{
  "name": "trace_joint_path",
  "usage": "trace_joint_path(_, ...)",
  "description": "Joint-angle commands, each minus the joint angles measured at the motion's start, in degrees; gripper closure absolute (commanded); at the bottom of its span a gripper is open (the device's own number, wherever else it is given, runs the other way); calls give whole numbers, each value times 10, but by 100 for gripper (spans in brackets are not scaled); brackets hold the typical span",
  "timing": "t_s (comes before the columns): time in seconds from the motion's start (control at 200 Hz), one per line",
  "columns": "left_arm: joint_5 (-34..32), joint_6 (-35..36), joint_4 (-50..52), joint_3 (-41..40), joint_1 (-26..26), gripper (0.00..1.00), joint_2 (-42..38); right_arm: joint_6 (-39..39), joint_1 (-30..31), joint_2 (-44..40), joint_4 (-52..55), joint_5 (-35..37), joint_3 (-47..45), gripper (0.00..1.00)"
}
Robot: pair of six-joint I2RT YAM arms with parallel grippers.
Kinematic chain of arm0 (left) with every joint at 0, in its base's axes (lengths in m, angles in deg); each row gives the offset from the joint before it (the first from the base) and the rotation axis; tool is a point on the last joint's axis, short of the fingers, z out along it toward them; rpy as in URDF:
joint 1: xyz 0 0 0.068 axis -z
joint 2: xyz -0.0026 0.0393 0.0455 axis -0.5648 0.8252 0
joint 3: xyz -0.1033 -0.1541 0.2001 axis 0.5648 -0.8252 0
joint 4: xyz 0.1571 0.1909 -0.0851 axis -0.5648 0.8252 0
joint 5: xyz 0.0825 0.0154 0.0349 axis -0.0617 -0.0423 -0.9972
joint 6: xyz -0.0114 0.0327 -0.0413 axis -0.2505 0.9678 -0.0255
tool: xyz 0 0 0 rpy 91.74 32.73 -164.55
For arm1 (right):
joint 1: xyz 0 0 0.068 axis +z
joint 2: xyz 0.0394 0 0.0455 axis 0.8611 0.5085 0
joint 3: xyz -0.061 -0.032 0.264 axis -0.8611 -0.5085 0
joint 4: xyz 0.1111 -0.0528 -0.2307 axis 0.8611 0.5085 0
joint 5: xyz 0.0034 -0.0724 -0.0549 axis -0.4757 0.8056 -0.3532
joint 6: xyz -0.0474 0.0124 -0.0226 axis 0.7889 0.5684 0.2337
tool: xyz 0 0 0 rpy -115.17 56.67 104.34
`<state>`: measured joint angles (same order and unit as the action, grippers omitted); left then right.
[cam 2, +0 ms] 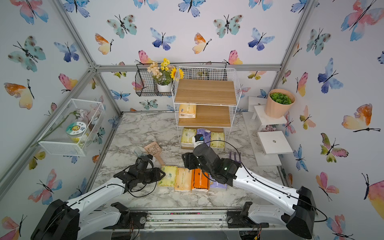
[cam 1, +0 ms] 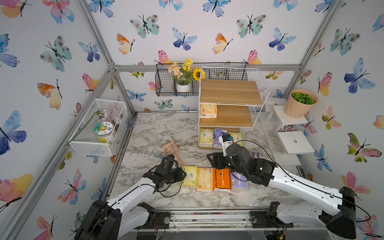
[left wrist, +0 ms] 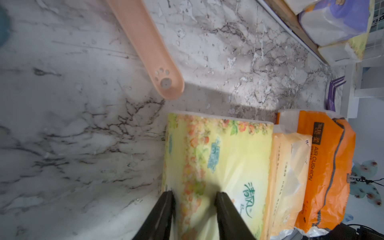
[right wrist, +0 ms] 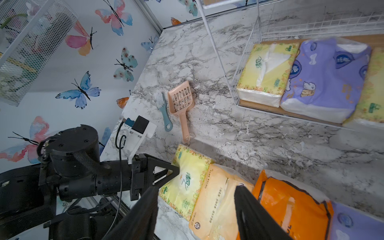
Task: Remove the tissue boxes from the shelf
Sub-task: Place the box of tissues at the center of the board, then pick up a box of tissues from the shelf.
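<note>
Progress, by my reckoning, is half. Four soft plastic-wrapped tissue packs lie touching in a row on the near part of the grey-veined marble surface [cam 1: 155, 135]. From left to right they are the yellow-green floral pack [cam 1: 189, 176], the pale peach pack [cam 1: 204, 179], the orange pack with black lines [cam 1: 222, 179] and a lavender pack [cam 1: 241, 182]. Four are still on the three-tier white wire shelf with wooden boards [cam 1: 230, 91] at the far side. One is a peach pack on the middle board [cam 1: 208, 110], at its left end. The other three lie across the bottom board: a yellow-green pack [right wrist: 267, 72], a lavender cartoon-print pack [right wrist: 324, 79] and a yellowish pack [right wrist: 372, 89] at the right.

My left end effector [left wrist: 195, 193] sits low at the left near edge of the yellow-green floral pack, jaws partly apart and closed on nothing I can make out. My right end effector [right wrist: 197, 187] hangs over the far part of the row, jaws wide and empty.

I take this to be the turn from setting down to the next fetch. That calls for swinging the right arm toward the bottom board, coming in low and level beneath the middle board. The jaws should be wide enough to span a pack's narrow side, and the squeeze gentle, since the wrap will likely give.
</note>
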<state>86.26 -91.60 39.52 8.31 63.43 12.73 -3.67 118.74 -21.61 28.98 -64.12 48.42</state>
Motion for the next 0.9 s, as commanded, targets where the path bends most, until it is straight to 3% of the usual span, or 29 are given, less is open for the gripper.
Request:
trace_joint_path(0.0,19,4,9,2,4,51,-11,-22,3,-11,9,46,0,37)
trace_joint_path(0.095,-2,-31,15,17,5,35,-41,-51,2,-8,16,79,11,39)
trace_joint_path(0.21,-54,-94,15,37,4,28,-107,-83,-4,7,8,97,31,41)
trace_joint_path(0.355,-156,-213,40,45,3,28,-180,-95,-50,34,-12,55,68,43)
trace_joint_path(0.471,-206,-306,42,24,3,30,-234,-92,-120,60,-38,-12,92,45)
trace_joint_path(0.556,-228,-363,34,2,2,31,-270,-83,-142,71,-78,-18,96,46)
trace_joint_path(0.896,-247,-442,16,-44,3,32,-355,-111,-189,118,-259,-25,85,46)
